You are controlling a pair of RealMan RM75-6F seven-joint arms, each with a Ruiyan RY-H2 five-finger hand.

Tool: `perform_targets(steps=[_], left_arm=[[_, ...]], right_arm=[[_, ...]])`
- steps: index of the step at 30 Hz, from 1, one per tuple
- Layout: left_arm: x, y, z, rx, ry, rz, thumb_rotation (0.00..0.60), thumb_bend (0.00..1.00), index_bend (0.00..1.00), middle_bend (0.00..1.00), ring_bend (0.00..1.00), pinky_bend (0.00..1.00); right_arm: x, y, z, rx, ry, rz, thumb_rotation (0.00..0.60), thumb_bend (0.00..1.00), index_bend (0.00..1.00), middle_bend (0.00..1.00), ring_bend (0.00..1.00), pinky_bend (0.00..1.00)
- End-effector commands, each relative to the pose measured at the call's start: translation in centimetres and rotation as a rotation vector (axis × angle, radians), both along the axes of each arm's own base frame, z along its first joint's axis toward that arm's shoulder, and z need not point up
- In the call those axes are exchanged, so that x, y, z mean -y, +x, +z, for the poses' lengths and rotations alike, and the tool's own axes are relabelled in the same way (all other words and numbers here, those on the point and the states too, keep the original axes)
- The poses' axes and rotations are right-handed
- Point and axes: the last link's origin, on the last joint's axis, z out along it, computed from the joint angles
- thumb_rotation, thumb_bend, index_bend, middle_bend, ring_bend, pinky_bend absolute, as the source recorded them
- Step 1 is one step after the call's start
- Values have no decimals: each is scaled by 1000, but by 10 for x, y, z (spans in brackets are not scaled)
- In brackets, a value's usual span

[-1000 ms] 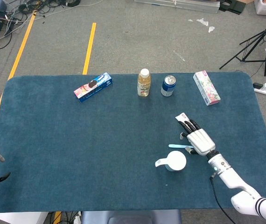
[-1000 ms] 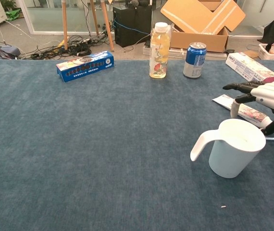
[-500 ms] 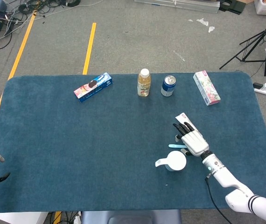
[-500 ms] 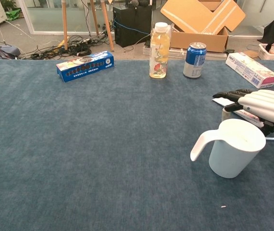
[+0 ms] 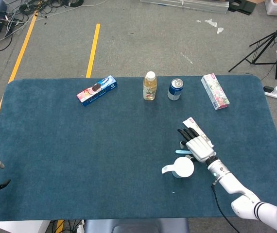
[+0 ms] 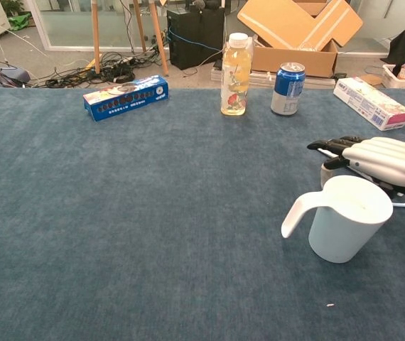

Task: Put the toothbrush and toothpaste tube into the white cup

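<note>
Chest view: smooth white cup (image 6: 343, 219), curved handle, on felt-like tabletop (image 6: 131, 213).

Bright, even, diffuse light; soft shadows, sharp focus, no glare.

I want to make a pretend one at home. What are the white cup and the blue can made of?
The white cup looks like smooth matte plastic: even white, thick handle, no sparkle. The blue can looks like metal: its silver top rim shines.
</note>
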Motion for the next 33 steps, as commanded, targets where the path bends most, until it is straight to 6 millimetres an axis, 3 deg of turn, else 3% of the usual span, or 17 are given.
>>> perform_targets(steps=[1,33], left_arm=[[0,0,0,0,1,-1,600,0,468,250,246,305],[1,0,2,3,4,-2,600,0,468,250,246,306]], right_arm=[[1,0,-1,2,1,-3,600,211,457,10,0,61],[3,-2,-7,-1,14,-31,600,293,529,12,0,61]])
